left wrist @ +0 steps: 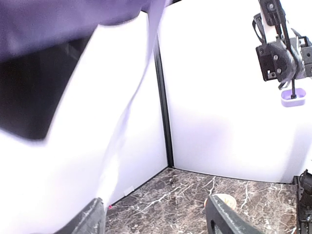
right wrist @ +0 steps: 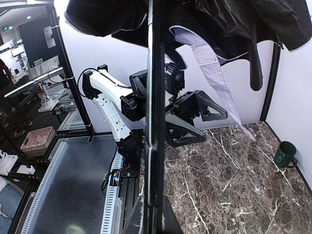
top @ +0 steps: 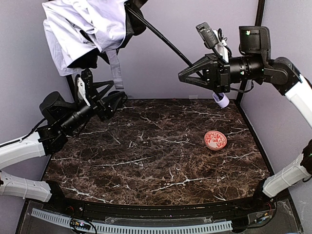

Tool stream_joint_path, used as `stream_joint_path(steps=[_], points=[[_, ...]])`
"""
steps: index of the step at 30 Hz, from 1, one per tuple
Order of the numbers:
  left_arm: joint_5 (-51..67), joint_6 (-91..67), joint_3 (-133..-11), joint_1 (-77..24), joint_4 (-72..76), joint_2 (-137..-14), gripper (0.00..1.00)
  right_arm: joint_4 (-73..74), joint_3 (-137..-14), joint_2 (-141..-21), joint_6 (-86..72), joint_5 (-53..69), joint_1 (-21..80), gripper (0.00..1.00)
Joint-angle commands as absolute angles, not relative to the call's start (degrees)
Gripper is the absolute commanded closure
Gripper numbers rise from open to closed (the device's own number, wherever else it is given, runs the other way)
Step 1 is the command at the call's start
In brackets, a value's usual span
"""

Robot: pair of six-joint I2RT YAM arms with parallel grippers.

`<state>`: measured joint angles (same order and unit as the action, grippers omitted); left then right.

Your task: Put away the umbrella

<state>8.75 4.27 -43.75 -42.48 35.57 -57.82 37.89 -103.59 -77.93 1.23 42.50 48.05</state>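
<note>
Right jaws are clenched on the thin black shaft (top: 161,36) of the umbrella (top: 83,27). The right gripper (top: 185,73) reaches leftward, high above the table (top: 146,161), with the lavender handle (top: 222,101) hanging beneath it. The canopy bunches at upper left. Below it, the left gripper (top: 117,92) is raised and angled up, its jaws spread wide and holding nothing.
</note>
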Motion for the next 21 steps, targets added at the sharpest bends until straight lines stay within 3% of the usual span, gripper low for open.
stream_joint_path(steps=[1, 11, 13, 14, 16, 17, 21], points=[[9.1, 6.2, -43.0, -42.2, 38.6, -57.6, 0.29, 29.4, -104.0, -76.5, 2.6, 46.1, 48.1, 1.0], [12.8, 6.3, -42.1, -42.2, 35.1, -55.5, 0.28, 28.7, -104.4, -76.6, 3.6, 44.8, 47.8, 1.0], [13.7, 5.4, -42.1, -42.2, 35.4, -55.8, 0.33, 28.4, -104.6, -76.7, 3.5, 44.8, 47.9, 1.0], [14.3, 5.1, -42.1, -42.2, 35.6, -55.9, 0.43, 28.4, -104.6, -76.6, 3.5, 44.9, 47.8, 1.0], [15.0, 5.3, -42.0, -42.2, 35.1, -55.8, 0.96, 28.7, -104.9, -76.7, 3.4, 45.3, 47.7, 1.0], [14.3, 5.3, -41.9, -42.2, 34.6, -55.3, 1.0, 29.3, -105.1, -76.7, 3.5, 45.3, 47.7, 1.0], [12.0, 8.9, -38.6, -41.8, 32.9, -50.9, 1.0, 31.4, -105.6, -75.9, 3.8, 43.3, 46.6, 1.0]])
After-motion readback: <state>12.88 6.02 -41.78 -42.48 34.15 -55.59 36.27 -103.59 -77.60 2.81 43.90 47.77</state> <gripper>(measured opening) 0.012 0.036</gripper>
